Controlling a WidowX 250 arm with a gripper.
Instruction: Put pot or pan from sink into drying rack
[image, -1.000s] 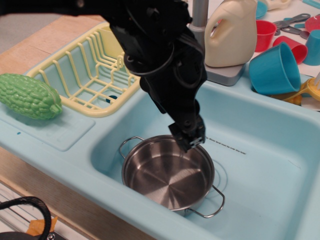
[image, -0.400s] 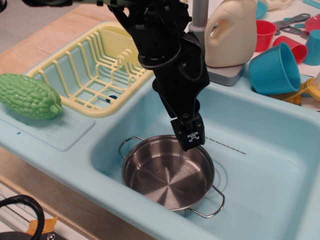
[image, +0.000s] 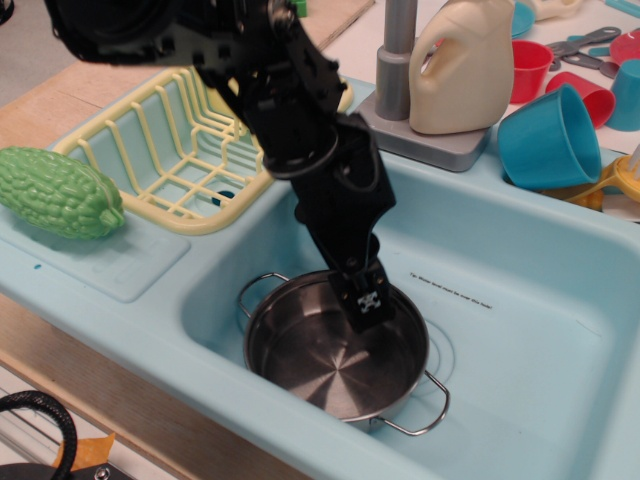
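Observation:
The shiny steel pot (image: 320, 365) sits upright in the light blue sink (image: 520, 330), at its front left, with wire loop handles at upper left and lower right. My black gripper (image: 368, 308) reaches down from the upper left, its tip at the pot's far rim, just inside the bowl. The fingers show as one dark block, so I cannot tell whether they are open or shut. The pale yellow drying rack (image: 170, 150) stands on the counter to the left of the sink, with nothing seen in it; my arm hides its right end.
A green bumpy gourd (image: 55, 192) lies on the drainboard left of the rack. A grey faucet post (image: 395, 60) and a cream jug (image: 465, 65) stand behind the sink. Blue cups (image: 550, 135) and red cups (image: 528, 65) are at the back right.
My arm has swung left and lowered; the gripper tip has dropped from just above the pot's far rim to inside it. The pot has not moved.

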